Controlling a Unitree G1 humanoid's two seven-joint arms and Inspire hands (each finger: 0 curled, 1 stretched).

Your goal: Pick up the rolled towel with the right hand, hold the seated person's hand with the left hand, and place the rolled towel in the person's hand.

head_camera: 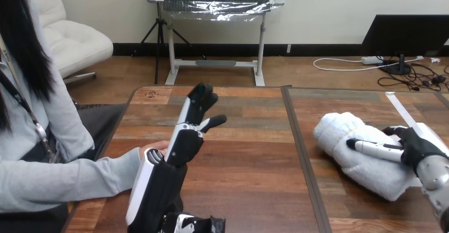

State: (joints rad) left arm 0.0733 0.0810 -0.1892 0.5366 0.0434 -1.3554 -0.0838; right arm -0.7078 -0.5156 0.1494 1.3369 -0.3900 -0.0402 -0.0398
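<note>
Head view: across the table (249, 153), the towel (365, 172) lies far-left to near-right under my right hand (415, 147), whose straight finger rests on it unclosed, well apart from my released left hand (185, 143), upright beside the person's hand (153, 149).

On the left half of the brown wooden table (249, 153), near us, we find the black-and-white left hand (185, 140) standing up from the tabletop. The person's hand (153, 148) lies just left of it, at the table's left edge, touching it. A dark seam (299, 148) runs near to far down the middle. Right of it, well apart from both, the white rolled towel (349, 148) lies on the table, with the black right hand (410, 145) on its right end.
</note>
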